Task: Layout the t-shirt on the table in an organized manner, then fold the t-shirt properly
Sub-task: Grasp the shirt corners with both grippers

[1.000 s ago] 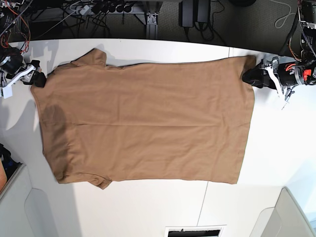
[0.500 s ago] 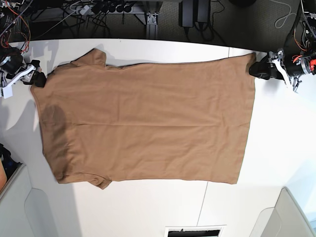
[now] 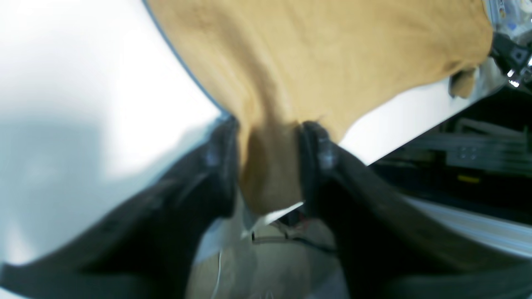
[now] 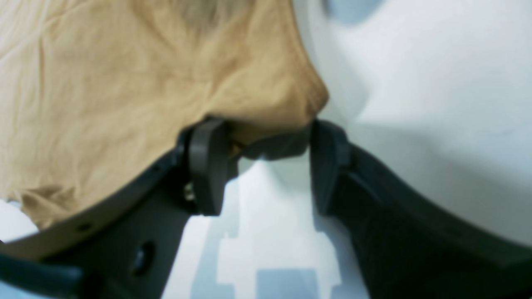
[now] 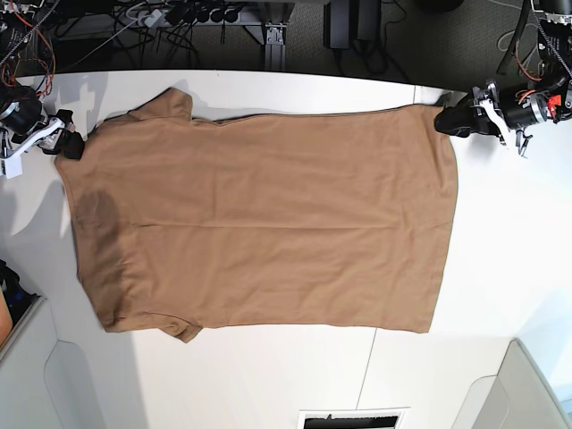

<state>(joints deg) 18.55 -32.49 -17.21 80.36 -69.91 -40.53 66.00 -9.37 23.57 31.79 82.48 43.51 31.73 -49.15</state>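
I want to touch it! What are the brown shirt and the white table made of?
The tan-brown short-sleeved t-shirt looks like soft matte woven or knit cloth, probably cotton: it wrinkles and drapes. The flat white table looks hard and smooth, maybe laminate: it shows soft reflections.

white table (image 5: 500,259), tan t-shirt (image 5: 268,223) spread flat

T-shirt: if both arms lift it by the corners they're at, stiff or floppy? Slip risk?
Likely floppy: the t-shirt bunches and wrinkles between the left gripper fingers. The middle would probably sag, since both grips sit at far corners. Slip risk seems real at the right gripper, which has only a thin edge between its fingers.
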